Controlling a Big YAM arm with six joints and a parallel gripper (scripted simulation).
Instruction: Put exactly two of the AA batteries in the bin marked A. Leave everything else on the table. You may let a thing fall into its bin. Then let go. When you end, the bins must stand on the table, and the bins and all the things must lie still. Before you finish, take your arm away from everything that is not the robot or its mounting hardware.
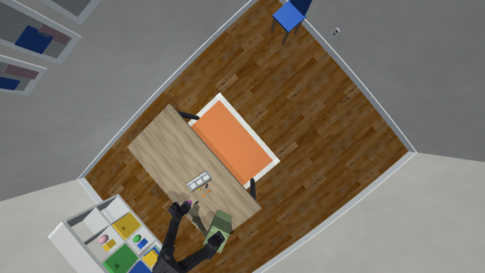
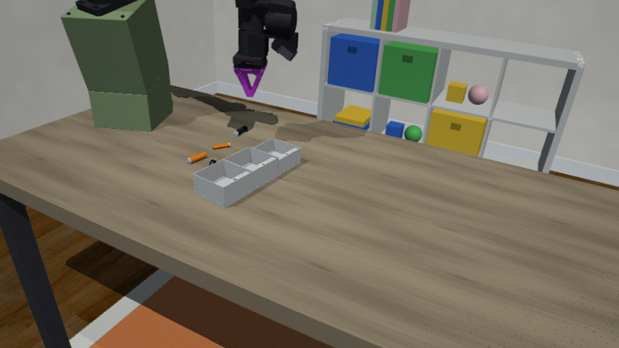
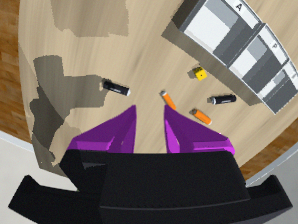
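Note:
A grey tray of three bins (image 2: pixel 247 169) stands on the wooden table; it also shows in the wrist view (image 3: pixel 233 43). I can read the bin marks A and P. Beside it lie two orange batteries (image 2: pixel 197 157) (image 2: pixel 221 146), a black battery (image 2: pixel 240 130), a second black one close to the tray (image 3: pixel 221 99) and a small yellow piece (image 3: pixel 197 74). My gripper (image 2: pixel 249 86) hangs high above the table, behind the black battery and away from the tray. Its purple fingers stand a little apart with nothing between them.
The green base block (image 2: pixel 118 64) of the arm stands at the table's back left. A white shelf with coloured boxes (image 2: pixel 433 82) stands behind the table. An orange rug (image 1: pixel 233 142) lies on the floor beside the table.

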